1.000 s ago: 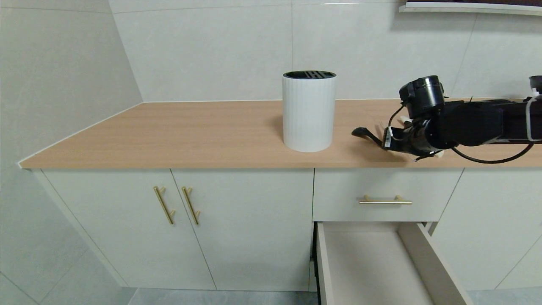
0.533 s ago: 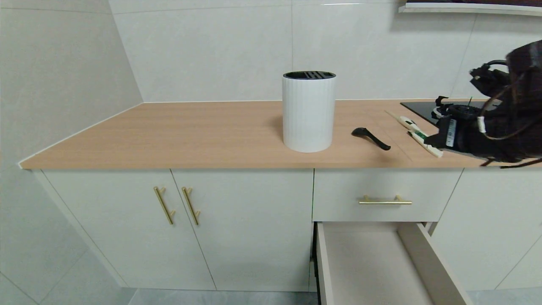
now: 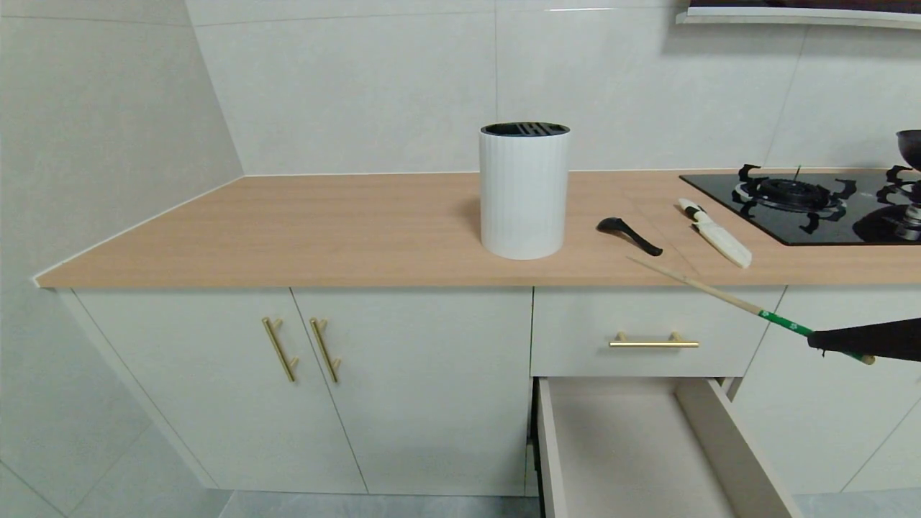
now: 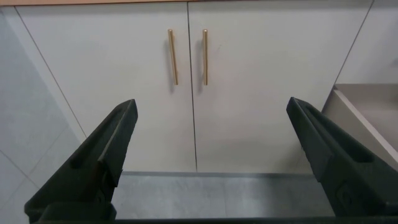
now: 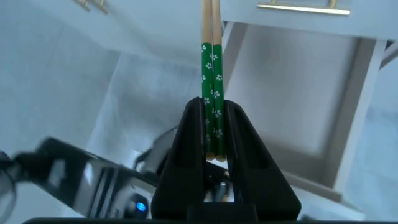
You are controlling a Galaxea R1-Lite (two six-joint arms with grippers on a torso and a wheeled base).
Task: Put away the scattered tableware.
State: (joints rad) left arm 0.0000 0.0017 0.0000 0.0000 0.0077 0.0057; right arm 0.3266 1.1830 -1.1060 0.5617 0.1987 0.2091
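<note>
Clamping a pair of wooden chopsticks (image 3: 719, 293) by their green, flower-patterned ends, the right gripper (image 3: 817, 338) hangs in the air out past the counter's front edge, toward its right end. The chopsticks slant up from the fingers, and their bare tips reach the front edge of the counter (image 3: 324, 230) just in front of the black spoon (image 3: 627, 234). In the right wrist view the two sticks (image 5: 211, 37) lie side by side, pinched between the closed black fingers of the right gripper (image 5: 212, 104), with the open drawer (image 5: 298, 106) beneath them.

The black spoon lies near the counter's front edge, just beside the white ribbed utensil holder (image 3: 524, 191), which stands upright with a black slotted top. A white knife (image 3: 714, 232) lies farther toward the right end, between the spoon and the black gas hob (image 3: 806, 205). Under the front edge is a shut drawer with a gold handle (image 3: 654, 342), and below it the open drawer (image 3: 727, 446) is pulled out.

The left gripper (image 4: 211, 112) has its fingers (image 4: 106, 155) spread wide and grips nothing; it faces the double cabinet doors (image 4: 249, 93) with their gold handles (image 4: 173, 57).
</note>
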